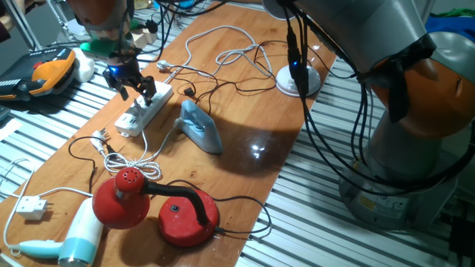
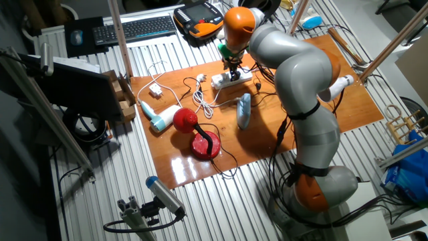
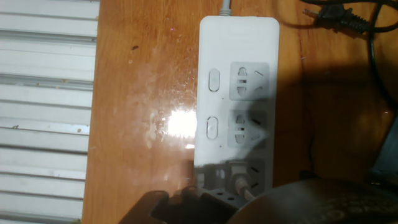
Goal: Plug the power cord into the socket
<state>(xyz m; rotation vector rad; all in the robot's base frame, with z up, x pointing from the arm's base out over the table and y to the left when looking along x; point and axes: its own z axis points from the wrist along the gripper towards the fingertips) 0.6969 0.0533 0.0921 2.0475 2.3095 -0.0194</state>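
Observation:
The socket, a long white power strip, lies near the table's left edge; it also shows in the other fixed view and fills the hand view. The two far outlets are free; a small grey plug sits in the near one. The power cord's small black plug lies on the wood just past the strip's far end, its thin black cable trailing across the table. My gripper hovers directly over the strip with fingers spread, holding nothing; its dark fingertips show at the bottom edge.
A blue iron lies right of the strip. A red lamp with its round base, a hair dryer, a braided cord's plug and a square white plug lie in front. A white round device sits at the back.

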